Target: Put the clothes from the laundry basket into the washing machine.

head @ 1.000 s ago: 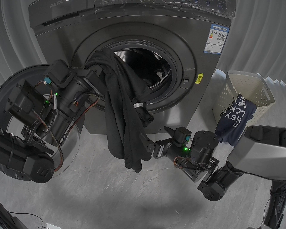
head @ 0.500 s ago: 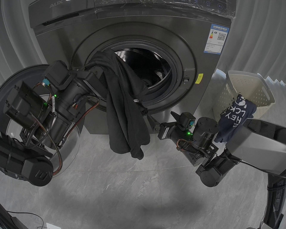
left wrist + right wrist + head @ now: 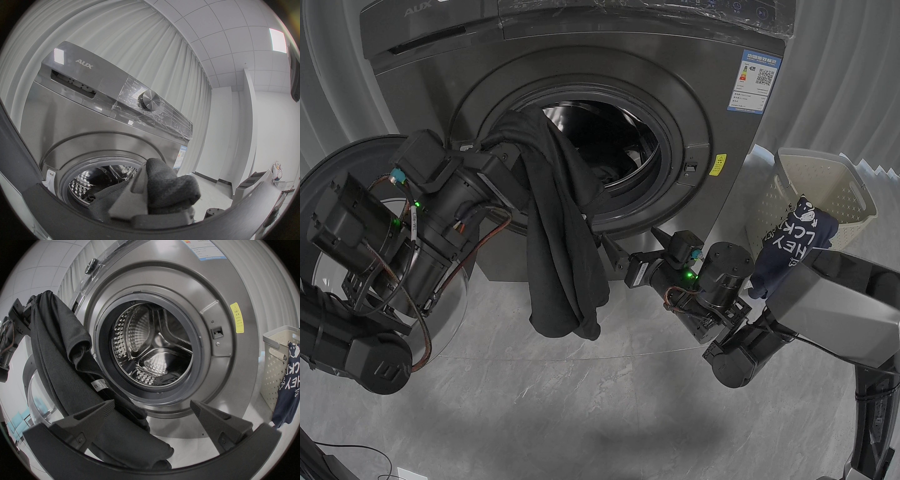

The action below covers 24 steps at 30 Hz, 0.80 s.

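A long black garment [image 3: 559,250] hangs from the left rim of the washing machine's [image 3: 700,106] open drum down toward the floor. My left gripper [image 3: 501,153] is at that rim, shut on the garment's top; the bunched cloth [image 3: 170,187] sits between its fingers. My right gripper [image 3: 631,237] is open just right of the hanging cloth, below the drum opening [image 3: 150,346], with one finger [image 3: 93,415] against the garment [image 3: 62,365]. A small dark piece [image 3: 167,377] lies inside the drum. The cream laundry basket [image 3: 831,181] stands at the right with a navy printed shirt [image 3: 794,250] draped over its rim.
The machine's round door [image 3: 337,156] is swung open to the left, behind my left arm. Grey floor [image 3: 562,400] spreads out in front of the machine. Curtains [image 3: 844,75] hang on both sides behind it.
My right gripper stayed open and moved toward the drum opening. The garment hangs much as before. My left gripper kept its hold, shifting slightly right.
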Available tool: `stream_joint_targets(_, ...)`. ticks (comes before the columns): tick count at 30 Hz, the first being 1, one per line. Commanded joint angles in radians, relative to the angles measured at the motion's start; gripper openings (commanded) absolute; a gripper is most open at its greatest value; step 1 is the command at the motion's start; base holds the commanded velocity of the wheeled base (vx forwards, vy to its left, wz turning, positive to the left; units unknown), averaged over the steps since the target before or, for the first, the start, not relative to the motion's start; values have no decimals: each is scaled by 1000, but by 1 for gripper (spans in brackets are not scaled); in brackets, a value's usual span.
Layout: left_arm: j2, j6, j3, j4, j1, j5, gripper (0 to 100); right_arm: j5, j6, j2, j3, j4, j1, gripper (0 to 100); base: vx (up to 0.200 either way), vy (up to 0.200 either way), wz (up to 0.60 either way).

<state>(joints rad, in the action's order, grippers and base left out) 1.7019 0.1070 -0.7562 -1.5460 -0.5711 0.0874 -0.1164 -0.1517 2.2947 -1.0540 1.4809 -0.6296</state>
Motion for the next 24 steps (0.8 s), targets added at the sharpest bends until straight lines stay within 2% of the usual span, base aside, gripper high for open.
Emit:
stream_joint_targets(1, 4, 0, 1, 0, 2, 0, 0, 7, 1, -40, 31, 9, -7, 100, 0, 0, 0)
stream_joint_targets(5, 7, 2, 1, 1, 7, 0, 0, 69, 1, -118, 126, 42, -18, 100, 0, 0, 0)
stream_joint_targets(8, 8, 2, 1, 1, 7, 0, 0, 75, 0, -136, 144, 49, -22, 100, 0, 0, 0)
stream_joint_targets(11, 10, 2, 3, 0, 7, -2, 0, 110, -11, -193, 183, 58, -25, 100, 0, 0, 0)
stream_joint_targets(17, -1, 2, 3, 0, -1, 0, 0, 104, -9, -172, 187, 50, -4, 100, 0, 0, 0)
stream_joint_targets(24, -15, 0, 6, 0, -13, 0, 0, 101, 1, -32, 115, 47, 28, 100, 0, 0, 0)
